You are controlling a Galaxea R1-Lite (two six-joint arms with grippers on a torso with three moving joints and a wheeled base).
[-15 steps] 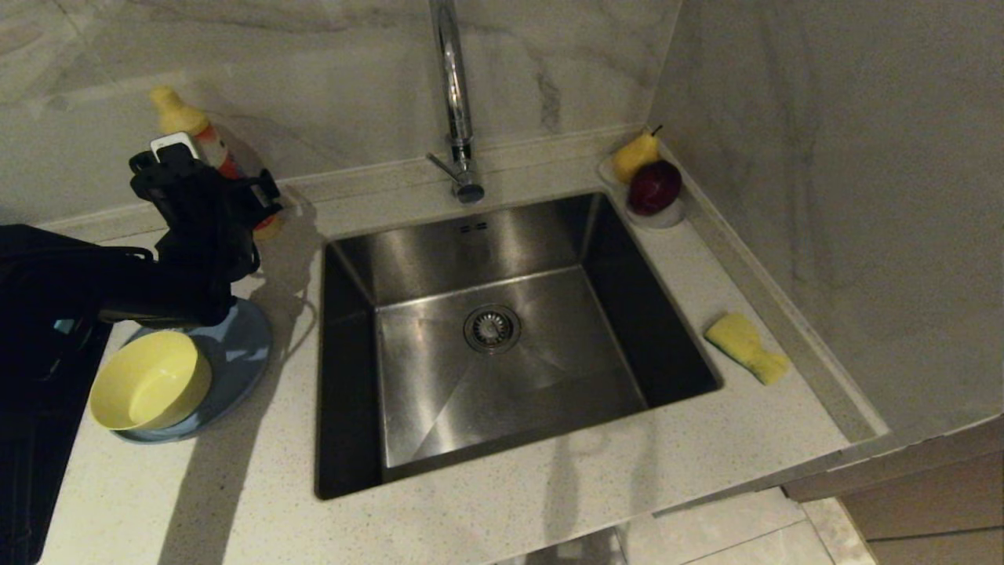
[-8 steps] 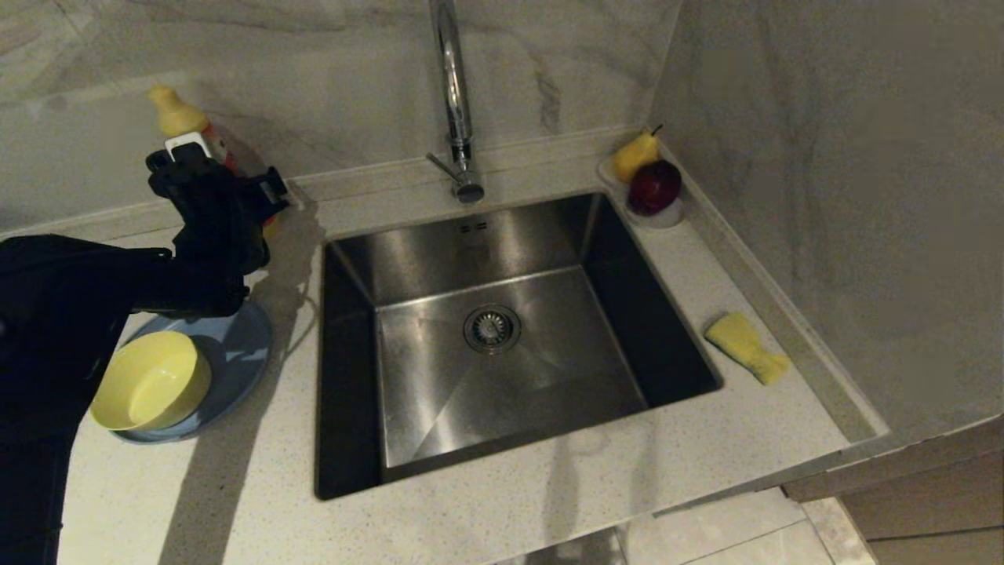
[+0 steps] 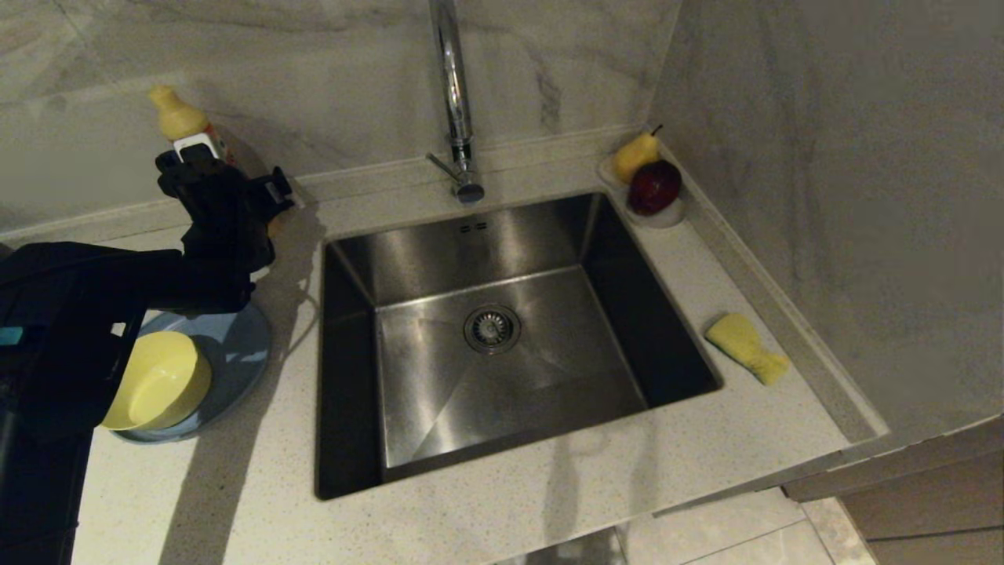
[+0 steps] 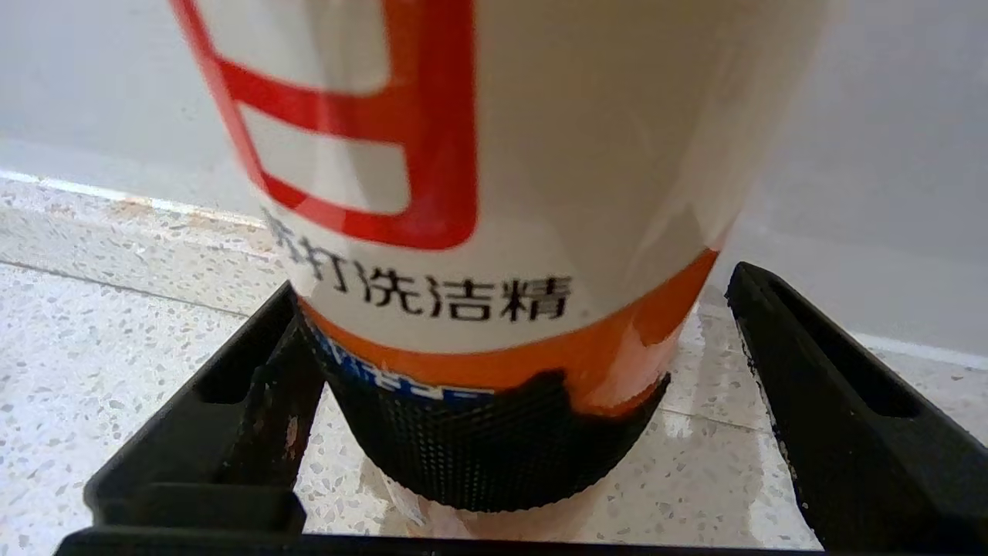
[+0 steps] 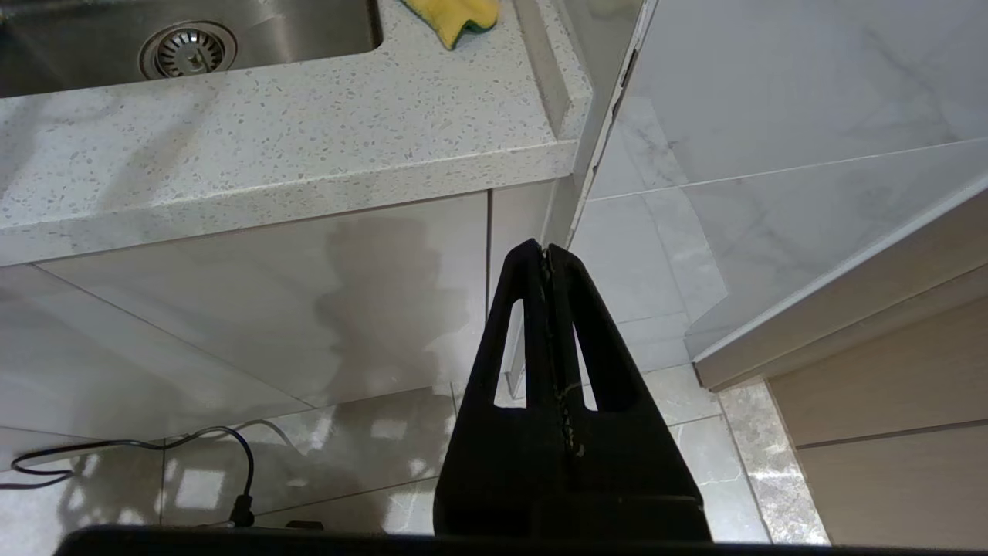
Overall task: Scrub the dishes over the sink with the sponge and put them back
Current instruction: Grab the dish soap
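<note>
Marble wall and speckled worktop [image 3: 502,502] frame the sink [image 3: 486,369], with the tap [image 3: 453,94] standing behind it. Over the last second my left gripper [image 3: 227,182] has shifted only slightly and now holds still at the detergent bottle [image 3: 182,119]. In the left wrist view its fingers [image 4: 834,432] are spread wide, one on each side of the bottle's lower body [image 4: 494,193], not yet closed on it; whether either pad touches I cannot tell.

I read this as a detour for soap before any scrubbing, so no dish has been washed yet and the task is at its very start.

As for the dishes, the yellow bowl [image 3: 161,384] sits on the blue plate [image 3: 235,353] on the worktop left of the sink, now near the arm's forearm and well behind the gripper. I see no teal bowl in view. The sponge [image 3: 745,345] lies on the worktop on the far right side of the sink, well apart from my left gripper. My right gripper [image 5: 549,266] hangs parked below the counter edge, fingers pressed together on nothing
</note>
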